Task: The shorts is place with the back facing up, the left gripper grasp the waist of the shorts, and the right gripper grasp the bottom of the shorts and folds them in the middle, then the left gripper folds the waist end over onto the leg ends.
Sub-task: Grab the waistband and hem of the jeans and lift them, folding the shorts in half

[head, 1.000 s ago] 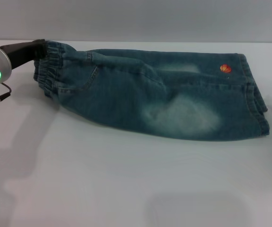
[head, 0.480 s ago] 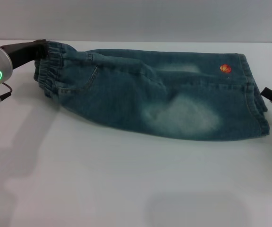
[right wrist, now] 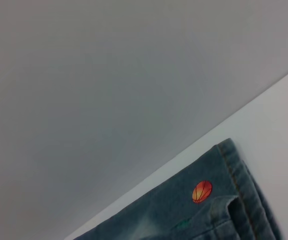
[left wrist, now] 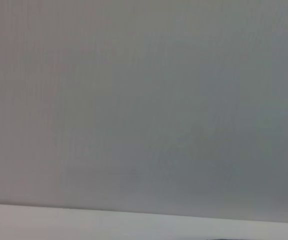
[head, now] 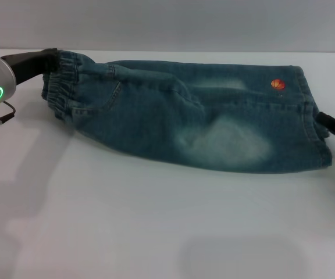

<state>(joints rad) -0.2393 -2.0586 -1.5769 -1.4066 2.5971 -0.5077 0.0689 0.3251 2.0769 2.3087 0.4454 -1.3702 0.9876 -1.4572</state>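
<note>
The shorts [head: 185, 116] lie on the white table [head: 156, 221] doubled lengthwise, so a single leg shows. The ruffled waist [head: 63, 81] is at the left and the stacked leg hems [head: 319, 152] at the right, near an orange ball print [head: 277, 85]. My left gripper [head: 50, 57] reaches in from the left with its green light on, its black fingers pinched on the waist's far corner. At the right edge my right gripper [head: 325, 121] shows only as a black bar touching the hems. In the right wrist view the hem corner [right wrist: 234, 200] and the ball print [right wrist: 202, 191] are visible.
A grey wall [head: 167, 23] rises behind the table's far edge. Bare white tabletop spreads in front of the shorts. The left wrist view holds only the grey wall [left wrist: 144, 100] and a strip of table [left wrist: 84, 222].
My right gripper has come in from the right edge, leftward and nearer, until it touches the leg hems. The left gripper and the shorts have not moved.
</note>
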